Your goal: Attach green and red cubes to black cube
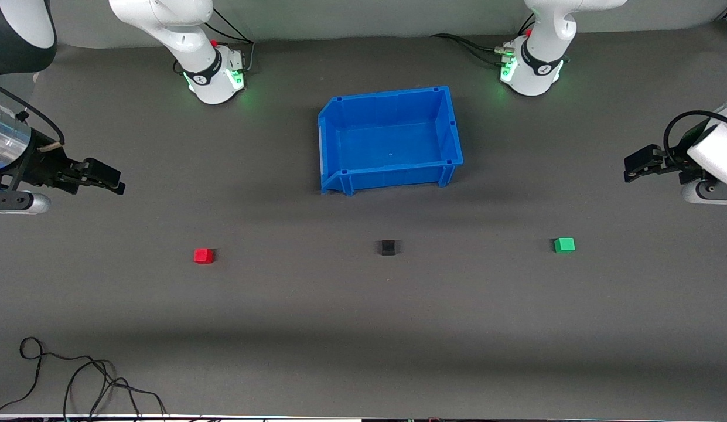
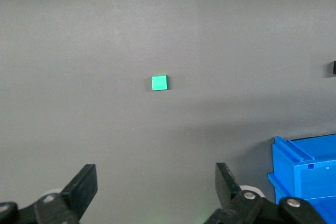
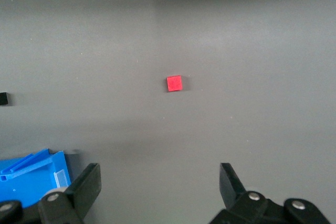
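Observation:
The black cube (image 1: 387, 247) sits on the grey mat, nearer to the front camera than the blue bin (image 1: 340, 149). The red cube (image 1: 203, 255) lies toward the right arm's end of the table; it also shows in the right wrist view (image 3: 174, 83). The green cube (image 1: 564, 244) lies toward the left arm's end; it also shows in the left wrist view (image 2: 159, 83). My right gripper (image 1: 114, 183) is open and empty, up in the air over the mat at the right arm's end (image 3: 157, 179). My left gripper (image 1: 631, 169) is open and empty over the mat at the left arm's end (image 2: 156, 179).
The blue bin is open-topped and empty, standing between the two arm bases (image 2: 304, 174) (image 3: 31, 174). A loose black cable (image 1: 76, 375) lies on the mat at the near edge toward the right arm's end. The black cube shows at the edge of both wrist views (image 2: 334, 68) (image 3: 3, 98).

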`<state>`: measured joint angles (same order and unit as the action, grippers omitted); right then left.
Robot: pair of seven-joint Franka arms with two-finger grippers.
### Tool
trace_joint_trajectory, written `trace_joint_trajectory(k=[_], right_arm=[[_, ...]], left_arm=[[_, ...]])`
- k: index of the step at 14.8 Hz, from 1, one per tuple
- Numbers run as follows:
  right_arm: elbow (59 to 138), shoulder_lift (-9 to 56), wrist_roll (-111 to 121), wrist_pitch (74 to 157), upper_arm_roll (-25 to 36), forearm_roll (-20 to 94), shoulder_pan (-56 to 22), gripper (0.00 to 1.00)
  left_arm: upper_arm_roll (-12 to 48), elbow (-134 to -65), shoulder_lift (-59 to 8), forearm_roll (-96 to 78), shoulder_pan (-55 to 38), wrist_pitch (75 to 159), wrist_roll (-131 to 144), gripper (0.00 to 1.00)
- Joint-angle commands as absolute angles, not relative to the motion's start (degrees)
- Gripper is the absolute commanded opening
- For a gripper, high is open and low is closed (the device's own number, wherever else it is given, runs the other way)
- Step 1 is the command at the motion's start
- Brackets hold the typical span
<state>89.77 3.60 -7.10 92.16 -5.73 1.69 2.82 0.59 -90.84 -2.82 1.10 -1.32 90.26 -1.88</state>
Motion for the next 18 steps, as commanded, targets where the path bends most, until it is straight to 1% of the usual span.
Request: trace_joint_trajectory(k=[1,6,11,13,15,18], right_arm=[[87.3,5.0,-8.1,91.6,-5.7,2.2,2.7,1.00],[86.5,5.4,-8.1,91.6,-5.8,1.9,2.8,1.00],[86.2,7.3,-8.5,92.3,-5.8,2.7,3.4,1.00],[86.3,8.9,-9.5,92.9,-5.7,2.7,3.4,1.00],[87.4,10.5,-16.2,92.7,-5.7,2.5,3.3,1.00],[87.3,14.3,-13.7,92.2,-5.7,2.0,3.5,1.00]], left_arm=[[0.7,-90.9,-2.6,2.1,-1.7,89.9,-2.0,1.00],[0.7,-90.9,-3.3,2.2,-1.3,90.8,-2.5,1.00],[0.7,-90.8,-3.3,2.1,-1.1,91.4,-2.5,1.00],[0.7,-90.5,-3.4,2.0,-1.1,91.4,-2.2,1.00],[0.6,-90.5,-3.6,2.0,-1.1,90.8,-1.4,1.00],[0.3,-90.5,-3.6,1.2,-0.9,90.3,2.4,1.00]])
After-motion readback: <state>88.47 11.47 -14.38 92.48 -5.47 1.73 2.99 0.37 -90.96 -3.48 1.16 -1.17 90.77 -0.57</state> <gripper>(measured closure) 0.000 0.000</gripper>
